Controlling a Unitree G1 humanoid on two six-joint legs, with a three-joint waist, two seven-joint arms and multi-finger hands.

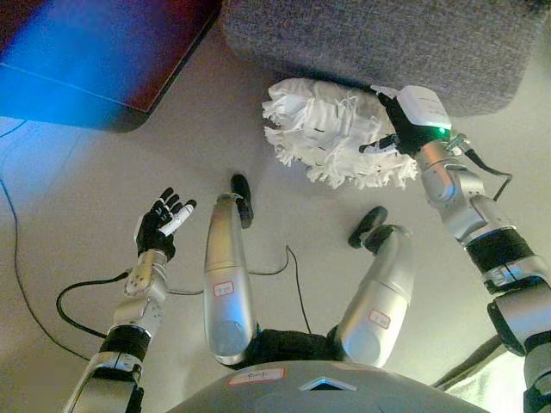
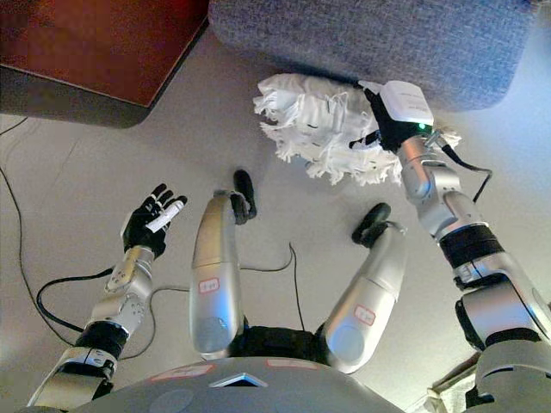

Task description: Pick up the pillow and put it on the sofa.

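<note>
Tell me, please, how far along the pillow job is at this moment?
Done: the right hand has reached the white shaggy pillow, which lies on the pale floor against the grey fabric sofa. In hand: its fingers are open at the pillow's edge, not yet gripping it. Left: lifting it onto the sofa. The left hand hangs open, idle.

home living room, grey sofa (image 1: 379, 43), dark wooden table (image 2: 95, 52)
</note>
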